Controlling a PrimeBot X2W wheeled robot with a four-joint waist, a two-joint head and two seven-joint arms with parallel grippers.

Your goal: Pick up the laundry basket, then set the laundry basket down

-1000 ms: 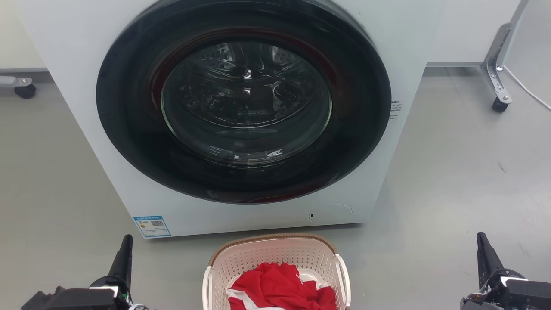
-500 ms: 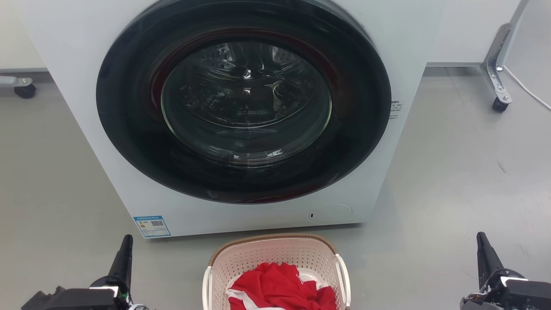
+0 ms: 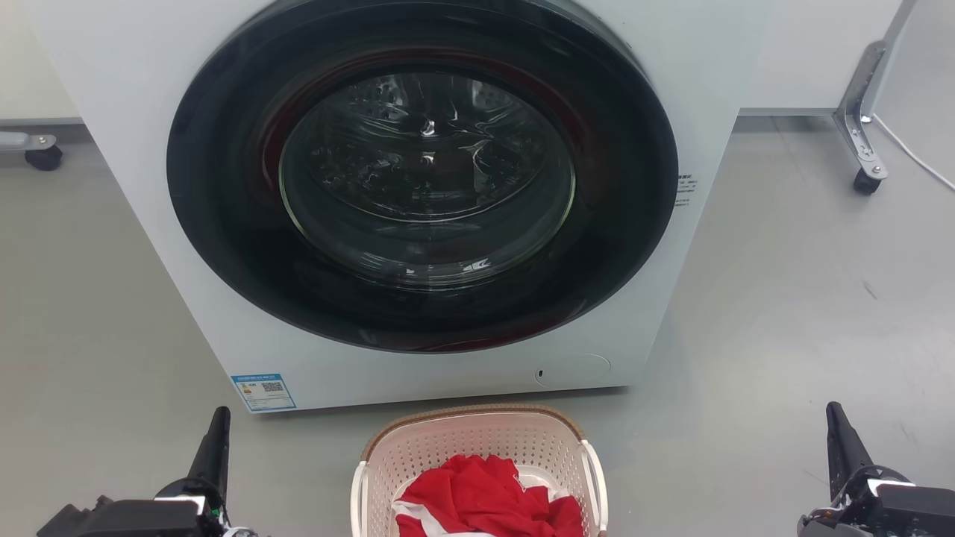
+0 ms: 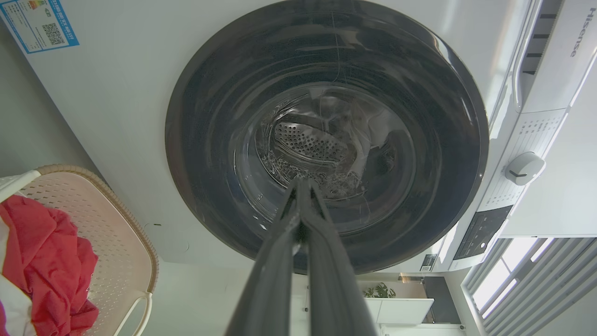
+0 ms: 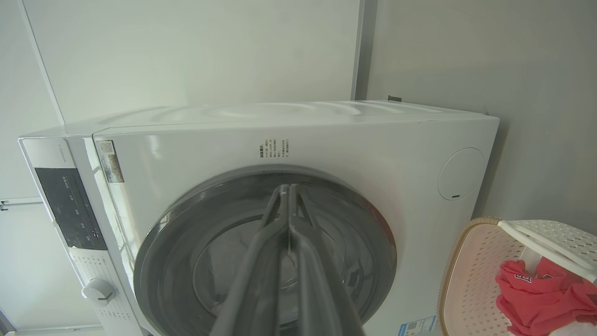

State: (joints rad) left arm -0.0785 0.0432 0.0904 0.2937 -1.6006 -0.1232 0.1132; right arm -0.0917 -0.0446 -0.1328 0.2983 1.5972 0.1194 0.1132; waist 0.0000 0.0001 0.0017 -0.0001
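The laundry basket (image 3: 477, 440) stands on the floor at the bottom centre of the head view, just in front of the washing machine, cream with a brown rim and white side handles. Red and white clothes (image 3: 485, 503) lie inside it. My left gripper (image 3: 216, 440) is at the lower left, well to the left of the basket, with its fingers pressed together and empty. My right gripper (image 3: 839, 440) is at the lower right, far from the basket, also shut and empty. The basket (image 4: 116, 242) shows at the lower left of the left wrist view and the basket (image 5: 471, 280) at the lower right of the right wrist view.
A white front-loading washing machine (image 3: 418, 194) with a closed dark round door stands behind the basket. A wheeled metal leg (image 3: 862, 142) stands at the back right and a caster (image 3: 41, 153) at the back left. Bare grey floor (image 3: 783, 335) lies on both sides.
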